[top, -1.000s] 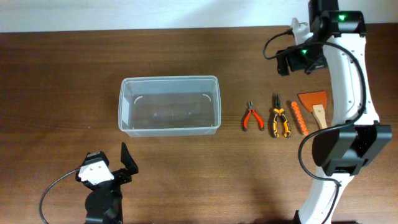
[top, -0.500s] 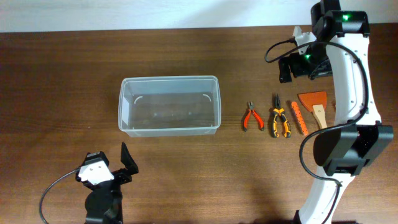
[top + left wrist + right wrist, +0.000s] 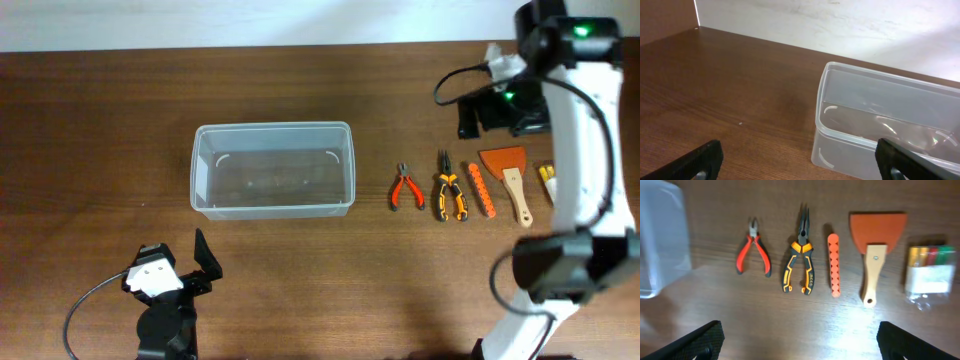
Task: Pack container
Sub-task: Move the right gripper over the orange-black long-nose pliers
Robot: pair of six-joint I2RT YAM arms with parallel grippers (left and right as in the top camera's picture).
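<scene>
The left gripper (image 3: 800, 167) sits where it was at the near edge, its jaws spread wide and holding nothing. Beyond it the container (image 3: 273, 170) lies unmoved at mid-table. To its right, the red pliers (image 3: 405, 188), yellow pliers (image 3: 448, 195), orange stick (image 3: 481, 189) and scraper (image 3: 507, 170) are untouched. Farthest off, the right gripper (image 3: 497, 105) has swung rightward. Its jaws are wide apart and hold nothing, and the move has uncovered a box of markers (image 3: 547, 178).
</scene>
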